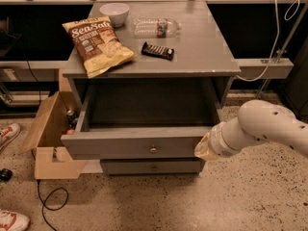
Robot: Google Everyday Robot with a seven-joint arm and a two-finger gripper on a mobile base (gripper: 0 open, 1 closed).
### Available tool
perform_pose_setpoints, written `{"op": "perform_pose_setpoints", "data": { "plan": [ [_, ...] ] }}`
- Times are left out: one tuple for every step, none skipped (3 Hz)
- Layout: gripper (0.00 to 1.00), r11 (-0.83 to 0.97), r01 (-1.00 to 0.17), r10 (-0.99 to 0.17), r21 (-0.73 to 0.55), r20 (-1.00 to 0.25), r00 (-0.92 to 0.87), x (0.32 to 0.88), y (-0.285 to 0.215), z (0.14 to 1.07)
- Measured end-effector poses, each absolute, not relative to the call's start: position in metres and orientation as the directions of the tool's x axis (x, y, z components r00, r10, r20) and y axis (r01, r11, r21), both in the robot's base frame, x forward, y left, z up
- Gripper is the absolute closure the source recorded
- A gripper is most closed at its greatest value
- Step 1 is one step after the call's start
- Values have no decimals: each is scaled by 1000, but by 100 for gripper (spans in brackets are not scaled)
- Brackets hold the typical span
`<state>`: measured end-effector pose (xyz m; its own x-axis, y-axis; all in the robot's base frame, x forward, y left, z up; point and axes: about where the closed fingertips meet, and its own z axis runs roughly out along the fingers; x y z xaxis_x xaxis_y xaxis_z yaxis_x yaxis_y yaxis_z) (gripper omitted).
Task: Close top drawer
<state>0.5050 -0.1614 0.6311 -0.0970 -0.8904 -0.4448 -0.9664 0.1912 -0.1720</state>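
The top drawer (134, 141) of the grey cabinet is pulled out and empty, its front panel carrying a small round knob (153, 149). My gripper (204, 148) is at the end of the white arm, right against the right end of the drawer's front panel. The arm's wrist hides most of the gripper. A lower drawer (151, 166) sits shut under the top one.
On the cabinet top (207, 57) lie a chip bag (96, 44), a white bowl (114, 12), a plastic bottle (156, 27) and a dark snack bar (157, 51). An open cardboard box (48, 138) stands at the left. A cable (48, 206) and shoes (8, 131) lie on the floor.
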Motion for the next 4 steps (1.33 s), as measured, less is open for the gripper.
{"op": "perform_pose_setpoints", "data": {
  "plan": [
    [100,123,-959,-906,-257,-422,-3,512,-161,631],
    [100,42,-913,-919,-407,-375,124,527,-165,635],
    [100,-9,-872,-917,-489,-344,202,546,-165,633],
    [100,-12,-837,-912,-547,-337,233,567,-163,631]
  ]
}}
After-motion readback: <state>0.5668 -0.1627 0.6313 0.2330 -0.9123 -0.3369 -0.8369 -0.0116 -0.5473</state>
